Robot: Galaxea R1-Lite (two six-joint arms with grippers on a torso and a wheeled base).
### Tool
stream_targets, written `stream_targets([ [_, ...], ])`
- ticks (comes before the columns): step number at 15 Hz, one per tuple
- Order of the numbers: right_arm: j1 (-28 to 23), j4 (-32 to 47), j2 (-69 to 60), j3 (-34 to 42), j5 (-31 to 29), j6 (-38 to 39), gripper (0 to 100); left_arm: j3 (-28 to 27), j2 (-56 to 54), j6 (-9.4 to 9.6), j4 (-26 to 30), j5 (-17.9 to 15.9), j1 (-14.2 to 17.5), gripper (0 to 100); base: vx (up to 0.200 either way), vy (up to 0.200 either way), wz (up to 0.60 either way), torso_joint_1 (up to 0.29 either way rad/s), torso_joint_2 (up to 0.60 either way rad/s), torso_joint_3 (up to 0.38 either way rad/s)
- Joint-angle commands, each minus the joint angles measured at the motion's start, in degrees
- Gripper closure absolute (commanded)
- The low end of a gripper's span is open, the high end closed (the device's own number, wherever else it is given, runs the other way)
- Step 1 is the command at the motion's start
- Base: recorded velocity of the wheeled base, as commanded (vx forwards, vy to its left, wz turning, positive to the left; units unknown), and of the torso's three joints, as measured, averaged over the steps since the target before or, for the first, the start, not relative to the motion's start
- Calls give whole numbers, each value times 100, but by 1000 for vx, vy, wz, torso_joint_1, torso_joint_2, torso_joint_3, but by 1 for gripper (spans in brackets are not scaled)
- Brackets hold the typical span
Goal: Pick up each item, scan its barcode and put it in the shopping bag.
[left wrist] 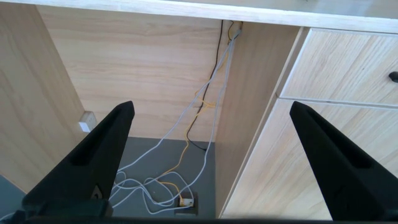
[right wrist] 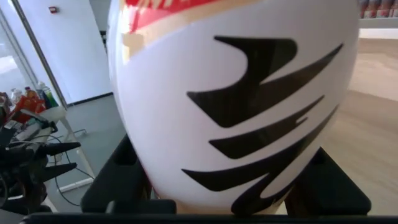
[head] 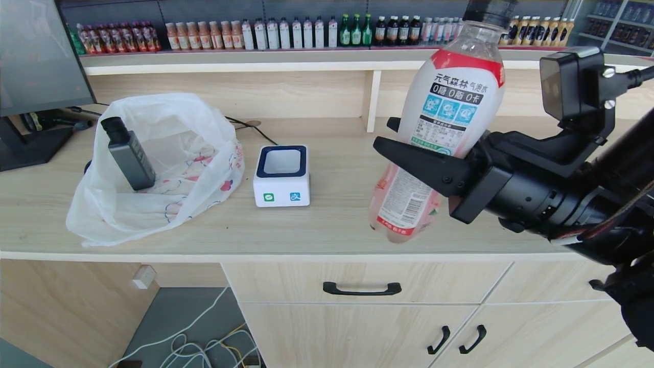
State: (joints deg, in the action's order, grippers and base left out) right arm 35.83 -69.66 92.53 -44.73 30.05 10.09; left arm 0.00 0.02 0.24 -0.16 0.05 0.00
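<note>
Bottle [head: 449, 117], right of frame: R gripper [head: 384, 133] clamped at mid-label. Smooth plastic, prob. full & heavy, may slip; hold at waist.

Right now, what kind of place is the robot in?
Probably a shop checkout: rows of bottled drinks on the back shelf, a scanner box on the wooden counter, and a shopping bag beside it.

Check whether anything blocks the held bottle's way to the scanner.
Nothing visible does. The right gripper holds the drink bottle above the counter, with bare counter between it and the scanner. The open shopping bag lies just beyond the scanner.
</note>
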Motion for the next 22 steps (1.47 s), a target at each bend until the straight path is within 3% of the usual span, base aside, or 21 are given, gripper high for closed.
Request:
stream_targets([
  [1,12,-4,363,-177,335,-7,100,0,-2,2,-2,4,0,0,0,0,0,0,0,0],
  [6,12,-4,521,-317,1249,283,100,0,-2,2,-2,4,0,0,0,0,0,0,0,0],
  [11,3,-4,530,-748,1390,1100,100,0,-2,2,-2,4,0,0,0,0,0,0,0,0],
  [22,12,-13,512,-643,1513,1118,100,0,-2,2,-2,-5,0,0,0,0,0,0,0,0],
])
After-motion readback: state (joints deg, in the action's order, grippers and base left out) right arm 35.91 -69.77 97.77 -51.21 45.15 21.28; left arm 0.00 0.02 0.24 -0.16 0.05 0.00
